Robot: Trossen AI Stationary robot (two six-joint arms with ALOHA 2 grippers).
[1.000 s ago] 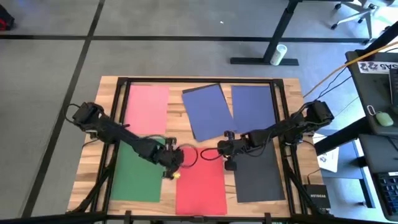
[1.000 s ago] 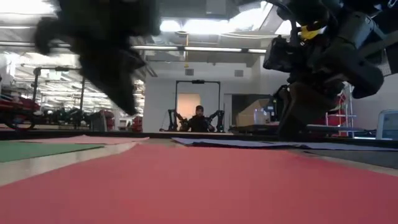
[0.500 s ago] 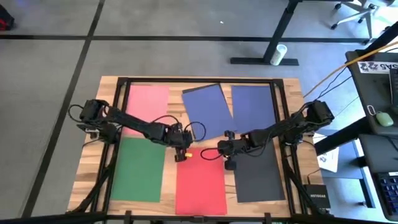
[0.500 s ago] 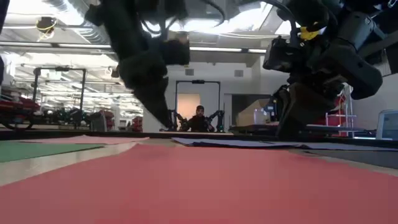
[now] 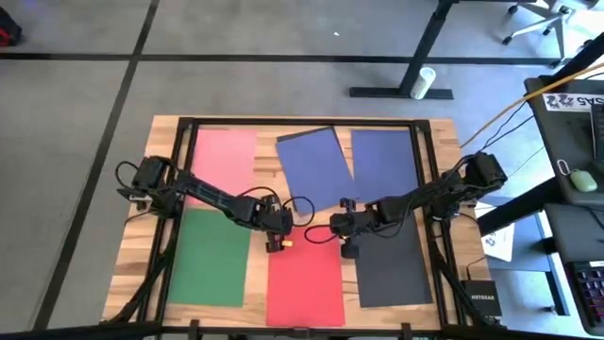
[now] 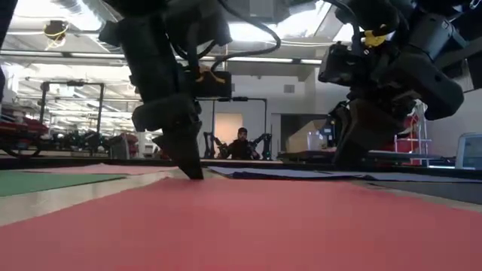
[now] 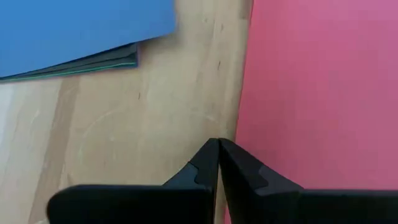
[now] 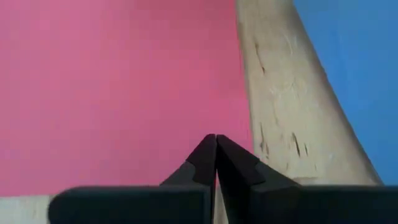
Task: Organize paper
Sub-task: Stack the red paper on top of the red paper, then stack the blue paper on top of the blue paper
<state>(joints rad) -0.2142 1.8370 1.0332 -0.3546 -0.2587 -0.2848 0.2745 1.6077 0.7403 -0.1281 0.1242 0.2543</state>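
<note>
Six sheets of paper lie flat on the wooden table: pink (image 5: 224,156), two navy (image 5: 311,168) (image 5: 385,161), green (image 5: 209,257), red (image 5: 304,274) and dark grey (image 5: 392,264). My left gripper (image 5: 280,236) is shut, and its tip (image 7: 217,144) is down at the red sheet's far left corner. My right gripper (image 5: 343,238) is also shut, with its tip (image 8: 216,138) over the red sheet's far right corner, beside the dark grey sheet. My left gripper comes slanting down from the table's left. Its shut fingertips (image 6: 192,172) rest on the bare wood right at the red sheet's far edge (image 7: 239,134), near the left corner. Whether they touch the sheet itself I cannot tell. My right gripper comes slanting down from the table's right. Its shut fingertips (image 8: 211,149) are on the red sheet's far right corner (image 8: 186,93), a little inside the edge. The sheet lies flat beneath them.
A black frame (image 5: 302,121) runs around the table's working area. A strip of bare wood (image 8: 280,112) separates the red sheet from the tilted navy sheet, which lies over the edges of other sheets (image 7: 93,61). In the room beyond the table stands another robot rig (image 6: 239,143).
My left gripper has swung from the border between the green and red sheets toward the far and right. It has then come down to the table at the red sheet's far left corner. My right gripper and the sheets have stayed where they were.
</note>
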